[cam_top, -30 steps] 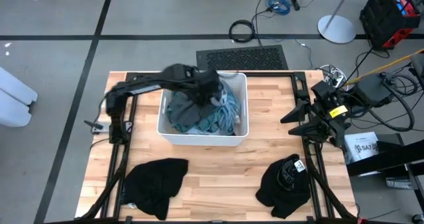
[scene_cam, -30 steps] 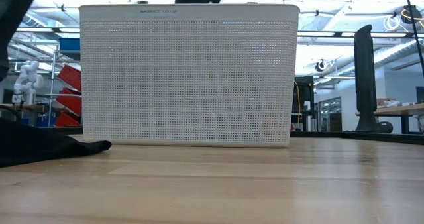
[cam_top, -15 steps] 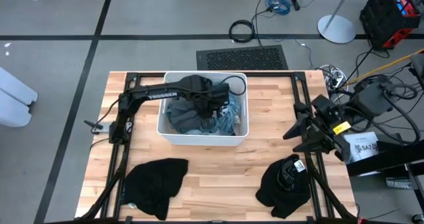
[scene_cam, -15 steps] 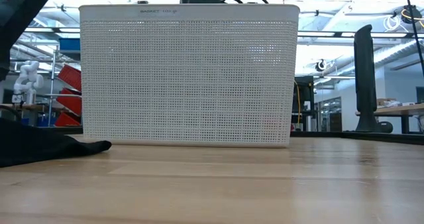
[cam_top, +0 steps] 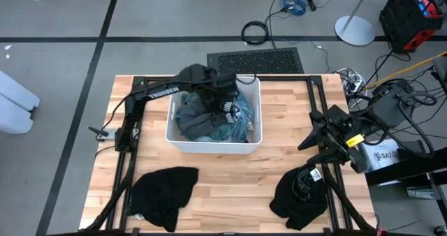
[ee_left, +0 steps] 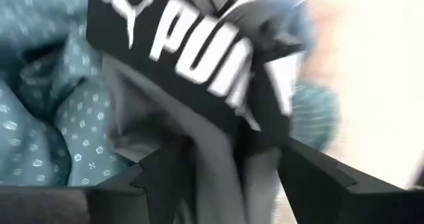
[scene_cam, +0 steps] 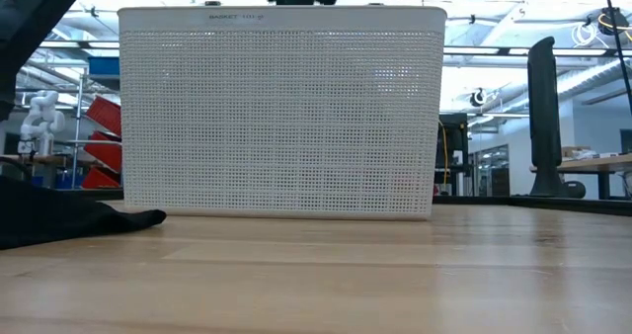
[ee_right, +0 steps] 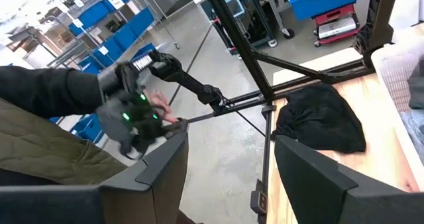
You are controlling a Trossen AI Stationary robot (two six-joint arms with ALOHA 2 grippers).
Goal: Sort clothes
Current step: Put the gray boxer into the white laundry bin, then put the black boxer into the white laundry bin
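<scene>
The clothes fill a white perforated bin (cam_top: 213, 144) (scene_cam: 276, 107) at the table's far middle: teal dotted cloth (ee_left: 40, 118), grey cloth (ee_left: 212, 171) and a black garment with white lettering (ee_left: 192, 45) (cam_top: 235, 110) on top. My left gripper (cam_top: 225, 96) (ee_left: 232, 164) hangs over the bin's right half, pointing down. It is open, with grey and black cloth between its fingers. My right gripper (cam_top: 312, 135) (ee_right: 228, 164) waits open and bare above the table's right edge. My left gripper stands open over the pile in the bin, coming from above. Grey cloth and the edge of the black lettered garment (ee_left: 265, 138) lie in the gap between its fingers. I cannot tell whether the fingers touch them.
One black pile (cam_top: 164, 194) (scene_cam: 59, 215) (ee_right: 318, 121) lies on the table's near left, another (cam_top: 299, 194) on the near right. Bare wood lies between them. Beyond the table a person (ee_right: 59, 118) handles a control arm.
My left gripper dipped down into the bin's clothes and has come back up over the bin's right half. The black garment with white lettering now shows on top of the pile there. My right arm has swung a little toward the near edge.
</scene>
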